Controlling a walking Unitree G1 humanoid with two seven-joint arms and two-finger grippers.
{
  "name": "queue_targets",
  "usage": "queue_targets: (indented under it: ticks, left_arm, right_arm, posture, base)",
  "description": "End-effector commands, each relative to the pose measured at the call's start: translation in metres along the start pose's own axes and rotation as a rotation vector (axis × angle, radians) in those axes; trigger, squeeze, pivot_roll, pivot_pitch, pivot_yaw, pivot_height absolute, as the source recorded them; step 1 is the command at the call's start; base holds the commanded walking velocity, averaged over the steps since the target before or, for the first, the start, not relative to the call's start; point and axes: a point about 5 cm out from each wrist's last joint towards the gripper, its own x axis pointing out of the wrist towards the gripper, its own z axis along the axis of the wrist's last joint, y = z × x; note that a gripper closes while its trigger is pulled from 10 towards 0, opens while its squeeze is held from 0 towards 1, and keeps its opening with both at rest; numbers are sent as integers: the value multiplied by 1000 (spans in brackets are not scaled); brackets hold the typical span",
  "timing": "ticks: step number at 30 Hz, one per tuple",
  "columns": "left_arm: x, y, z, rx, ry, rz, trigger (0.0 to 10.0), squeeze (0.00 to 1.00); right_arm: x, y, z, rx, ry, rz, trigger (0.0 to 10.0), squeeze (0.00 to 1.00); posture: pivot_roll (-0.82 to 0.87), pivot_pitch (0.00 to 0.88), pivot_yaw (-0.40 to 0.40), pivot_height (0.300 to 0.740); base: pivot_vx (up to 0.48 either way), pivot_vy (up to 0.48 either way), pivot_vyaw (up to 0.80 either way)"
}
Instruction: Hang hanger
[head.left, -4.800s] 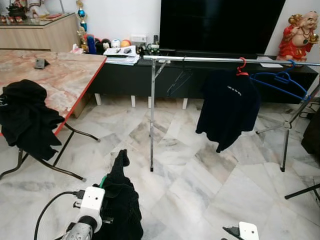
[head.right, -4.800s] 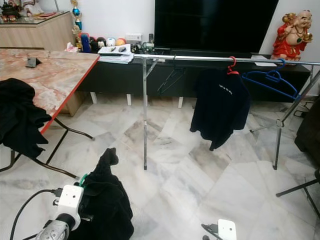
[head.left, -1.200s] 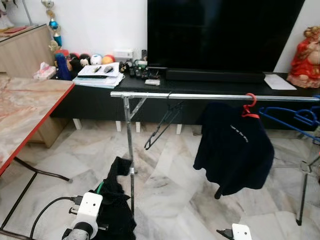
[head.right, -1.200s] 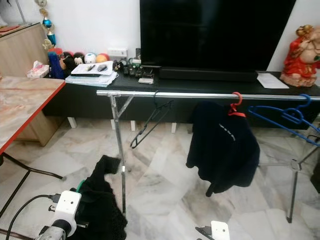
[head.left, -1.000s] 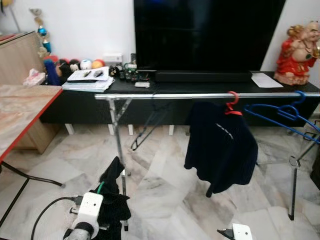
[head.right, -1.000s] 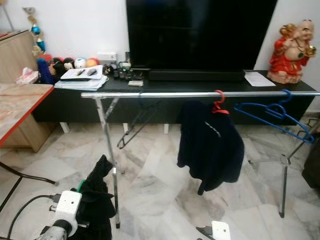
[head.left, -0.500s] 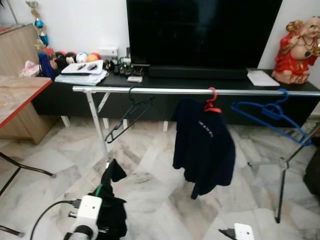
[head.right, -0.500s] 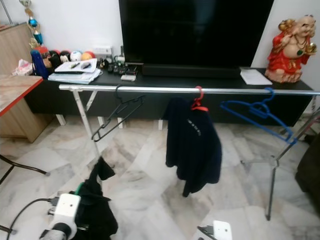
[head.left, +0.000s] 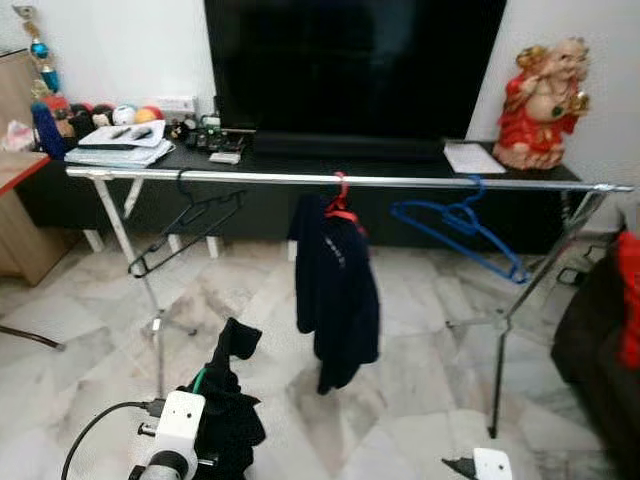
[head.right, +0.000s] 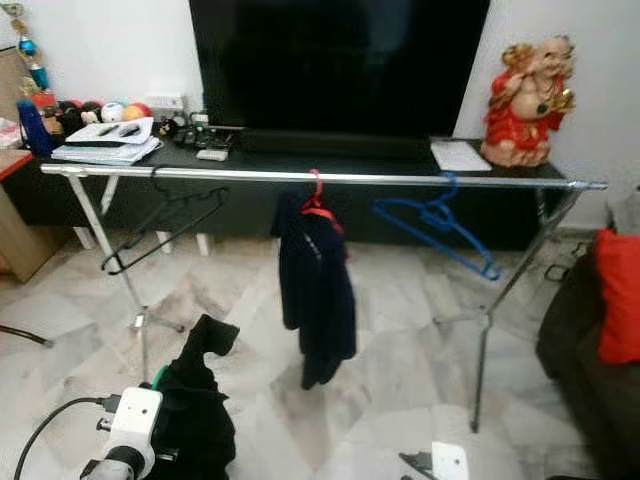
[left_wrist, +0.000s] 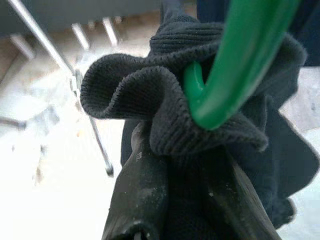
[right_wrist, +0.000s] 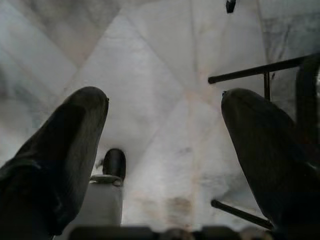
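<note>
Measured against the rail (head.left: 400, 182), the whole scene has slid to the robot's left over the last second: the rail's right end and its slanted leg have come into sight, along with a dark sofa with a red cushion (head.left: 628, 310) beyond that end, while the marble-topped table that stood off the rail's left end has shrunk to a sliver at the frame's left edge. That reads as the robot turning and stepping toward the middle of the rail, not as anything on it moving, so the approach looks nearly finished and the lift to the rail is the step still to come. Behind the rail stand the television (head.left: 350, 60) and the low black cabinet (head.left: 300, 160) with a red statue (head.left: 540, 100) on it. On the rail, from its left end, hang an empty black hanger (head.left: 185, 230), a dark jacket (head.left: 335, 290) on a red hanger (head.left: 340, 200), then a blue hanger (head.left: 460, 235); the widest bare stretch lies between the black hanger and the jacket, with a shorter one past the blue hanger. Below and in front of the rail, the left gripper (left_wrist: 175, 200) has its fingers clamped on a dark garment (head.left: 225, 410) threaded on the green hanger (left_wrist: 235, 60), whose hook curls just above the grip. The right gripper (right_wrist: 160, 150) hangs low over bare floor, fingers spread wide with nothing between them.
</note>
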Motion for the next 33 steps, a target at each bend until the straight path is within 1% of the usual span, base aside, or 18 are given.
queue_targets:
  ticks: [1, 2, 3, 7, 11, 13, 15, 16, 17, 19, 20, 23, 26, 33]
  left_arm:
    - [3, 6, 11, -18, -43, 22, 10000, 0]
    - [3, 6, 11, -18, -43, 21, 10000, 0]
    - [2, 6, 13, -36, -56, 24, 10000, 0]
    - [0, 8, 13, 0, -56, 26, 10000, 0]
    - [0, 12, 16, -9, -68, 61, 10000, 0]
    - [0, 16, 20, 34, -85, 82, 10000, 0]
    - [-2, 21, 21, 57, -94, 100, 10000, 0]
    - [-3, 24, 21, 35, -96, 125, 10000, 0]
    - [-3, 24, 21, 35, -96, 125, 10000, 0]
    - [-5, 26, 18, -8, -89, 162, 10000, 0]
    - [-5, 25, 18, -16, -89, 165, 10000, 0]
    - [-5, 23, 19, -27, -95, 165, 10000, 0]
    - [-2, 20, 22, -43, -100, 166, 10000, 0]
    - [3, 17, 27, -43, -108, 154, 10000, 0]
  right_arm:
    - [1, 4, 3, 2, -7, 11, 10000, 0]
    - [1, 4, 3, 2, -7, 12, 10000, 0]
    - [1, 4, 3, 1, -6, 11, 10000, 0]
    - [1, 4, 4, -6, -6, 13, 10000, 0]
    - [1, 4, 4, -3, -8, 12, 10000, 0]
    - [1, 3, 4, -4, -9, 11, 10000, 0]
    - [1, 3, 5, -6, -9, 9, 10000, 0]
    - [1, 2, 5, -8, -8, 6, 10000, 0]
    - [1, 2, 5, -8, -8, 6, 10000, 0]
    - [1, 1, 5, -16, -5, 4, 10000, 0]
    - [1, 1, 5, -18, -5, 4, 10000, 0]
    - [1, 1, 5, -33, -4, 6, 10000, 0]
    - [1, 0, 5, -43, -3, 7, 10000, 0]
    - [1, 1, 5, -52, -5, 13, 10000, 0]
  posture:
    - [58, 6, -45, 740]
    - [58, 6, -45, 740]
    - [64, 8, -49, 740]
    - [63, 10, -48, 740]
    - [58, 10, -47, 740]
    - [57, 10, -50, 740]
    - [59, 12, -52, 740]
    - [65, 12, -54, 740]
    - [65, 12, -54, 740]
    - [62, 15, -61, 740]
    - [62, 15, -61, 740]
    - [62, 16, -63, 740]
    - [57, 14, -59, 740]
    - [48, 14, -54, 740]
  base:
    - [0, 0, 0]
    - [0, 0, 0]
    - [0, 0, 0]
    - [0, 0, 0]
    - [0, 0, 0]
    - [0, 0, 0]
    - [0, 0, 0]
    - [0, 0, 0]
    - [0, 0, 0]
    - [0, 0, 0]
    - [0, 0, 0]
    - [0, 0, 0]
    - [282, 0, 0]
    - [331, 0, 0]
